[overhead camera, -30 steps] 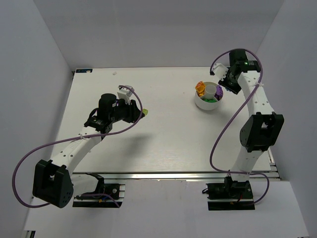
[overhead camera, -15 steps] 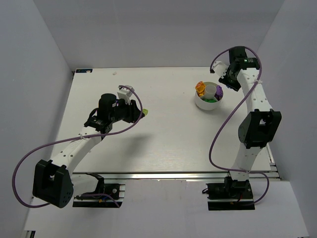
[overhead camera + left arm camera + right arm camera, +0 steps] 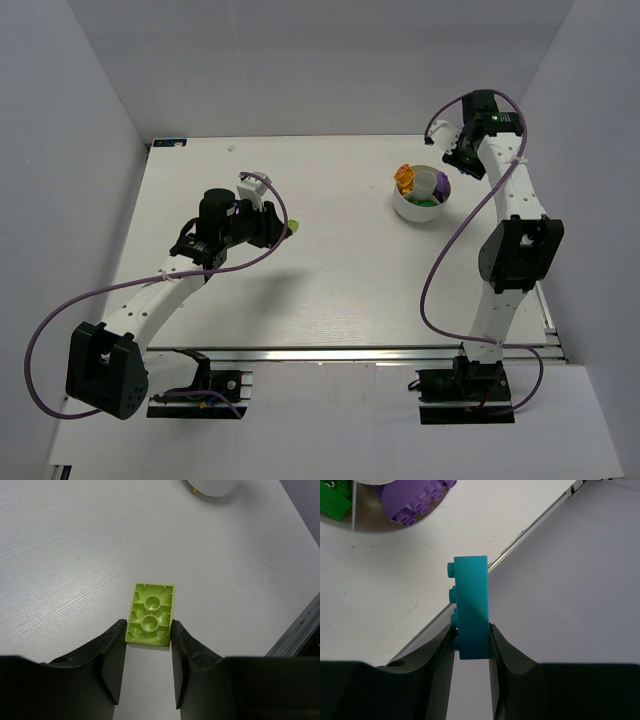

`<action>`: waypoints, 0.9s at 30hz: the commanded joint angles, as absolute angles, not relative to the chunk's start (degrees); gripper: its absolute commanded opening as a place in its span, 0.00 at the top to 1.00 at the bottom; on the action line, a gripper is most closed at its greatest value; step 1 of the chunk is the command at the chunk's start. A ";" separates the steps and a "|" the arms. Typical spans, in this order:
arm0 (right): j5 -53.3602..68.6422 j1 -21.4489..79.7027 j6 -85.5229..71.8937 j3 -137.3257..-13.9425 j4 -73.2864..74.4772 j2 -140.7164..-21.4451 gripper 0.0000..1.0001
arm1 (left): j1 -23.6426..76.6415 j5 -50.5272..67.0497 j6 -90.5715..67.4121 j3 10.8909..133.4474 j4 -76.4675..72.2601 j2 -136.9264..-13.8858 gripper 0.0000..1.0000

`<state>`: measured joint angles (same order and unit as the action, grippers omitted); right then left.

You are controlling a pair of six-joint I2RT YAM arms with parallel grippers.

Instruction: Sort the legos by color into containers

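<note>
Right gripper [image 3: 471, 635], clamped on the cyan brick [image 3: 471, 600], has drifted toward the far right corner, just beyond the bowl [image 3: 415, 212], so no drop yet. Left gripper [image 3: 148, 630] is unmoved mid-left, pinching the pale green brick [image 3: 151, 611].

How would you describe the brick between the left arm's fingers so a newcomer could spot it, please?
On the white table, look left of centre to the left arm's black fingers. Between them is a small pale yellow-green plastic brick, hollow underside showing. It alone lies far from the round white plastic bowl.
</note>
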<state>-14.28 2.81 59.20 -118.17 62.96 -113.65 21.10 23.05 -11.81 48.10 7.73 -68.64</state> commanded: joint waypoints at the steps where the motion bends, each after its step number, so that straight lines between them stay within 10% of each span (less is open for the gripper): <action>1: -14.59 2.37 63.37 -121.46 63.72 -113.90 1.00 | 21.27 23.20 -11.07 47.64 7.56 -66.71 1.00; 27: -9.59 3.25 65.91 -123.13 57.92 -117.59 1.00 | 21.27 23.12 -10.72 47.72 7.65 -66.71 1.00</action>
<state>-11.99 2.81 61.34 -120.68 59.57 -116.16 21.10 23.05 -11.40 48.10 7.73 -68.55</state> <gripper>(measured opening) 0.351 0.472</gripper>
